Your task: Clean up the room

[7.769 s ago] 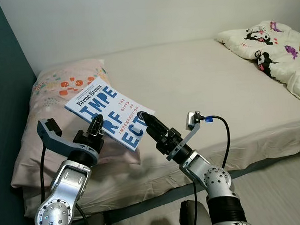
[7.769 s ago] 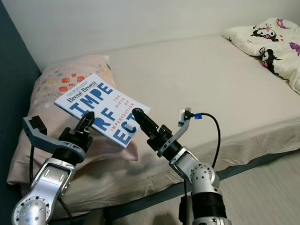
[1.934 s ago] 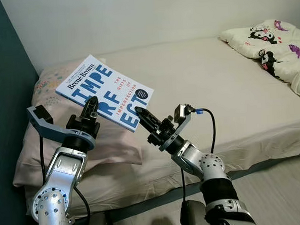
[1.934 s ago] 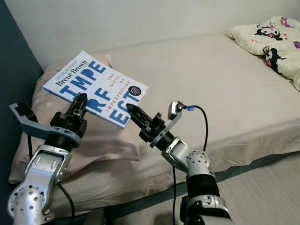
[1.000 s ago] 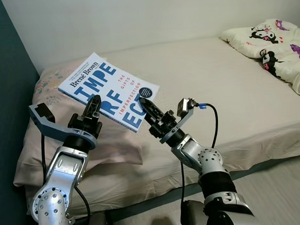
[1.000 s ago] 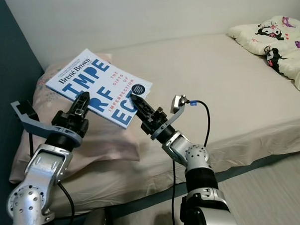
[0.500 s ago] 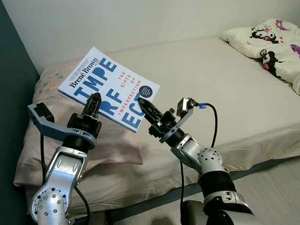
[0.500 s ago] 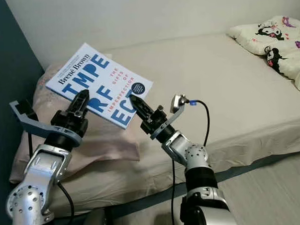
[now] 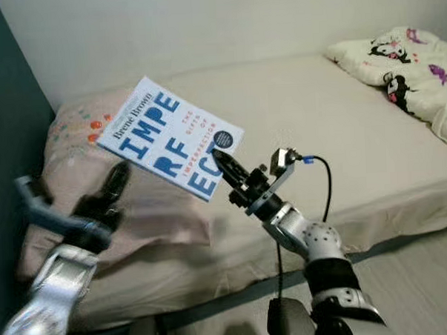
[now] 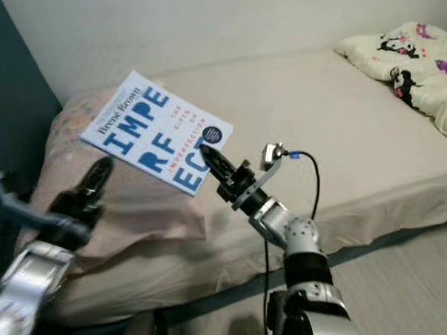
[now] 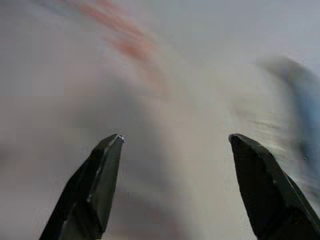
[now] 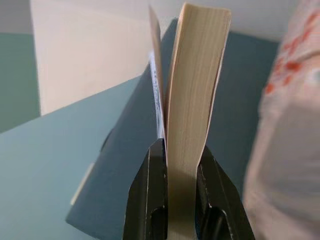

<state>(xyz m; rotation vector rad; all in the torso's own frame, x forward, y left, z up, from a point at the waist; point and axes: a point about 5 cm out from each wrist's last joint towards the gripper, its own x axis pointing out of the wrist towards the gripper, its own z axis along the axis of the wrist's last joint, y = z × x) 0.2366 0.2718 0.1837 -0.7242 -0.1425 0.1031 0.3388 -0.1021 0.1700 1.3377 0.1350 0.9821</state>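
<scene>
Teal wall panel [image 9: 4, 147] runs down the far left beside the bed. Next to it, the left gripper [image 9: 106, 195] is blurred and sits low over the pink pillow with orange floral print [image 9: 74, 144], apart from the book; in its wrist view the two black fingers [image 11: 95, 190] are spread wide with nothing between them. Right of that, the white paperback book with large blue cover lettering [image 9: 170, 136] is lifted clear of the pillow and tilted, its cover facing up. The right gripper [image 9: 222, 161] pinches the book's lower right corner, and the right wrist view shows both fingers [image 12: 150, 200] pressed against the page block [image 12: 192, 115]. The beige mattress sheet [image 9: 310, 112] stretches rightward to a cream quilt printed with black cartoon figures [image 9: 404, 63] at the far right.
</scene>
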